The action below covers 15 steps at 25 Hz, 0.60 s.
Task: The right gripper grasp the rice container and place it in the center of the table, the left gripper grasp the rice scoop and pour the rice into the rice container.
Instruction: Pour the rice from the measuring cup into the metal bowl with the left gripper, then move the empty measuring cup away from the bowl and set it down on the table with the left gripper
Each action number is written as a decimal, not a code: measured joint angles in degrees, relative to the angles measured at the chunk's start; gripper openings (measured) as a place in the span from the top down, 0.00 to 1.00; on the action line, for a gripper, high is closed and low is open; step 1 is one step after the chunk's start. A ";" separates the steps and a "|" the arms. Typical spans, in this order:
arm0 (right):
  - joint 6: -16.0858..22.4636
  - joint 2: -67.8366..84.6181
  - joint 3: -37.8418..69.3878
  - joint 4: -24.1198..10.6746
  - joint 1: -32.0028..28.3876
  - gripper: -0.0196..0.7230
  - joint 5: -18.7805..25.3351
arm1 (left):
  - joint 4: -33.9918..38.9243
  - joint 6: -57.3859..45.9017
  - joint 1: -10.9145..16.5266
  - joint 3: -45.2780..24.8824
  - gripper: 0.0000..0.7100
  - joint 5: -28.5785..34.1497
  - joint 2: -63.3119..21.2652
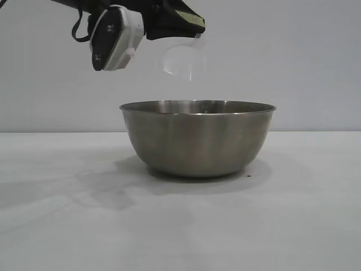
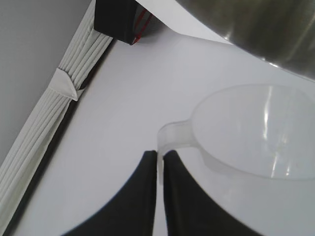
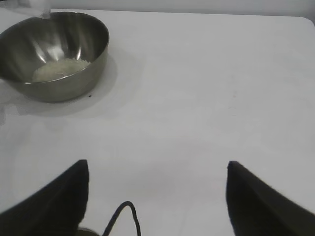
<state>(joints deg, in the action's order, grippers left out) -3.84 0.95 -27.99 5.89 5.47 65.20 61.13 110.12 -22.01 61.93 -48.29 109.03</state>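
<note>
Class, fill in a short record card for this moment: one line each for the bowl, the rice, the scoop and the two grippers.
bowl: rice container upright on the table
rice: heap inside the bowl
scoop: rice scoop tipped above the bowl's rim, looks emptied
left gripper: shut on the scoop's handle
right gripper: open, empty, away from the bowl

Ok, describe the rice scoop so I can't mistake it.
Find the big steel rice container on the white table. Above its rim, the left gripper pinches a handle. That small translucent plastic cup is the rice scoop, the only see-through thing there.
</note>
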 joint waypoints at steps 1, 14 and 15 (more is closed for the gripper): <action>0.00 0.00 0.00 0.00 0.00 0.26 0.00 | 0.00 0.00 0.00 0.00 1.00 0.00 0.00; 0.00 0.00 0.00 0.00 0.00 0.26 0.00 | -22.03 -37.19 0.00 0.00 1.00 -1.11 0.00; 0.00 0.00 0.00 0.00 0.00 0.26 0.00 | -25.11 -41.26 0.00 0.00 1.00 -1.22 0.00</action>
<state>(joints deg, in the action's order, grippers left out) -3.84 0.95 -27.99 5.89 5.47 65.20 36.02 68.86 -22.01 61.93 -49.51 109.03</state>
